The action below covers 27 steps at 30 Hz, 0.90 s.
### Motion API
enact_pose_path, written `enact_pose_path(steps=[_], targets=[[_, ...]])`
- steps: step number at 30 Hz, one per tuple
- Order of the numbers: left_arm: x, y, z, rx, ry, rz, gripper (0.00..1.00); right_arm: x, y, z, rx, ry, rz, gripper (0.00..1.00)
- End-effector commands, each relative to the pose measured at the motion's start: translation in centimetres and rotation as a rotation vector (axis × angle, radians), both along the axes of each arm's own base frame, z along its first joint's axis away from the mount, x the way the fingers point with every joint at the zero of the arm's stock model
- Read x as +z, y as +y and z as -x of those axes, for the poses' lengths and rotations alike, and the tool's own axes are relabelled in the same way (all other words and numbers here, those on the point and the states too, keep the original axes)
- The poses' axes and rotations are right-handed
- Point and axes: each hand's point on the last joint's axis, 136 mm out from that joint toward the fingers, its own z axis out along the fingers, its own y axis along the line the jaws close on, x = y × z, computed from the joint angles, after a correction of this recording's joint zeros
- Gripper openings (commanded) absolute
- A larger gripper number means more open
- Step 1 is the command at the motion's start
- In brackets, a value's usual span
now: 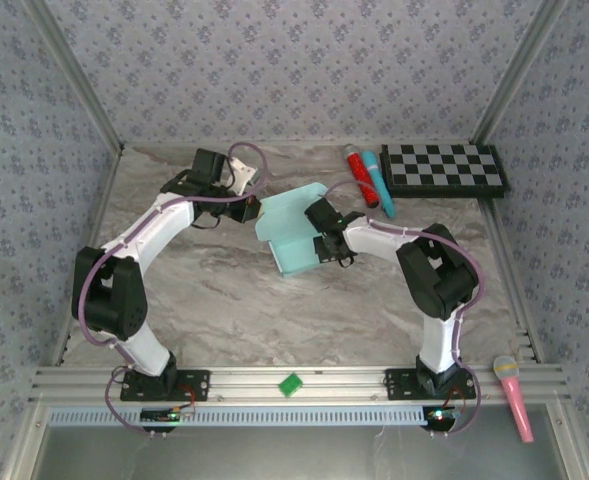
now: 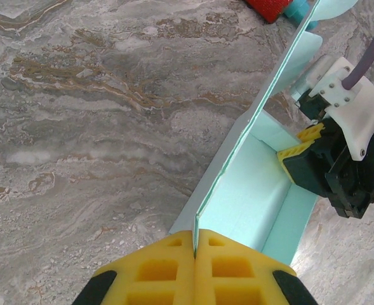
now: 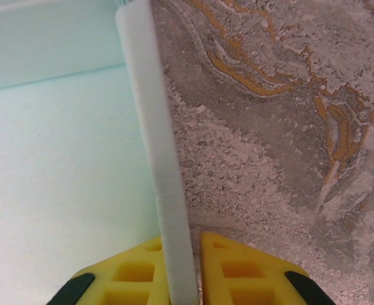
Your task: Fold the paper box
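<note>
— So where is the paper box [image 1: 292, 235]?
— Between both grippers: the left gripper [image 2: 194, 241] pinches its upright flap, the right gripper [image 3: 180, 246] clamps a side wall, one finger [image 2: 296, 155] inside.

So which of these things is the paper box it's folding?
On the marble table, look at the centre. The paper box is the half-folded tray there, its walls pinched by the left gripper and right gripper. Only it is plain pale aqua card, unlike the checkerboard behind.
</note>
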Motion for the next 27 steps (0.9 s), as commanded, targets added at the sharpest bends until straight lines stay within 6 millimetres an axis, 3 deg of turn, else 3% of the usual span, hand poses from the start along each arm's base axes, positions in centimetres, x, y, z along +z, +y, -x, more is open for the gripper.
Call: enact_pose_path(steps=[1,18,27], targets=[[-0.4,0.6,0.2,-0.013,0.003,-0.032,0.05,-0.8,-2.7,1.2,-0.086,0.047,0.051,0.20],[-0.4,-0.2,0.9,-0.099,-0.080,-0.088,0.05,2.1,-0.9,0.5,-0.070,-0.012,-0.114,0.52],[-0.4,-0.5,1.0,-0.112,-0.086,-0.090,0.06,2.0,-0.7,-0.4,-0.051,-0.022,-0.150,0.50]])
